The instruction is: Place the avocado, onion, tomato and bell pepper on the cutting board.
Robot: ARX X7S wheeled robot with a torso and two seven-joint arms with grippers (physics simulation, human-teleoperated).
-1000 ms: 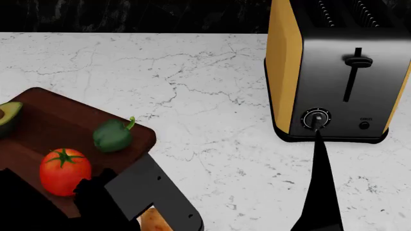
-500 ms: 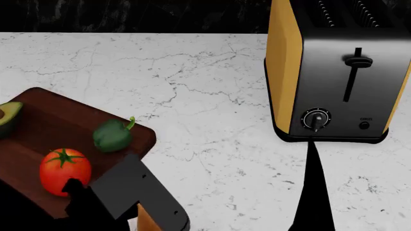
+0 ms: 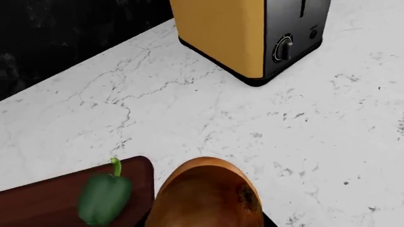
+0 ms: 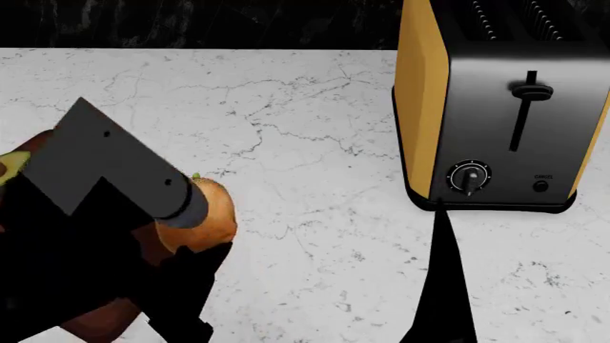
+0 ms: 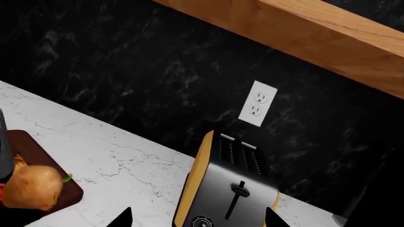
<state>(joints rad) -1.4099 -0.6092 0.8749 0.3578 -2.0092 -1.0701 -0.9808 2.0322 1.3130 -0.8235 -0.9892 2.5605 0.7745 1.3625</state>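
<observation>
My left gripper point(image 4: 191, 246) is shut on the golden-brown onion point(image 4: 208, 214) and holds it over the near right corner of the dark cutting board point(image 3: 44, 205). The onion fills the bottom of the left wrist view point(image 3: 205, 194). The green bell pepper point(image 3: 104, 198) lies on the board beside the onion; in the head view only its stem tip point(image 4: 196, 175) shows. A sliver of the avocado point(image 4: 10, 164) shows at the left edge. The tomato is hidden behind my left arm. My right gripper point(image 5: 198, 220) is open and empty, raised in front of the toaster.
A yellow and black toaster point(image 4: 501, 107) stands at the back right on the white marble counter point(image 4: 305, 128). A black backsplash with a wall outlet point(image 5: 258, 104) is behind it. My right arm point(image 4: 443, 286) shows as a dark shape below the toaster.
My left arm has risen from the bottom edge and carried the onion up over the board's right corner, now covering the tomato and most of the pepper. The right arm drifted slightly left.
</observation>
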